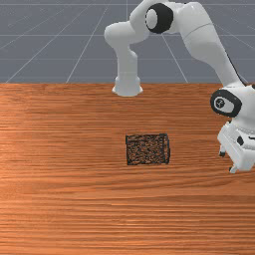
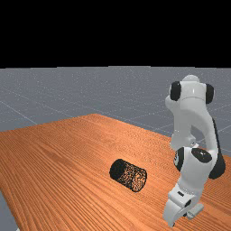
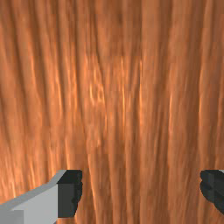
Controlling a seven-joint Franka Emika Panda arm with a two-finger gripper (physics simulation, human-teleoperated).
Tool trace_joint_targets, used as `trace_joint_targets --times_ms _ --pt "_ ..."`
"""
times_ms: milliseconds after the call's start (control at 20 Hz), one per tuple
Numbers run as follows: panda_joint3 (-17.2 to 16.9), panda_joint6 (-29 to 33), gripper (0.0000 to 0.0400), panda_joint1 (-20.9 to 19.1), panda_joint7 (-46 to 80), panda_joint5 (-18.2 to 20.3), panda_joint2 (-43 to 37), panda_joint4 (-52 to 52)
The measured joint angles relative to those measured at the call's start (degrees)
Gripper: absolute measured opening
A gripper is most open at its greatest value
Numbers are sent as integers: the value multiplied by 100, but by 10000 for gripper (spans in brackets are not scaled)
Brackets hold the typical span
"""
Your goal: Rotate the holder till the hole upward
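Hanging wide open and empty, the hand [image 1: 227, 162] leaves the sideways holder [image 1: 148, 149], hole probably facing it, tipping room.

The arm [image 1: 201, 35] reaches toward the front view's right, its end effector [image 1: 227, 162] apparently tilted, fingers [image 3: 70, 194] spread wide.

No text, number or brand can be read; the small dark mark [image 1: 220, 103] on the round, black-ringed white joint cap [image 1: 228, 105] above the white two-finger gripper [image 1: 227, 162] is illegible.
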Motion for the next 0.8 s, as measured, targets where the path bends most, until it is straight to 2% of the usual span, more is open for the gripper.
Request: trace_joint_targets --times_ms 250,450,500,550,600,650,700,800 --pt "-390 -1432 400 547 253 -409 -44 610" --pt "-698 -1627 400 656 286 -778 -209 219" --pt "-1283 -3197 400 955 59 -1405 608 1527" --pt "-1214 -2640 400 918 245 -1366 164 673" --pt "-1406 -2863 400 983 182 -1600 241 686" --pt "-1457 -2593 400 948 236 -1676 18 212" --pt "-1366 -1889 400 793 317 -1586 -419 -536" --pt "-1553 -1746 400 763 323 -1810 -539 -905"
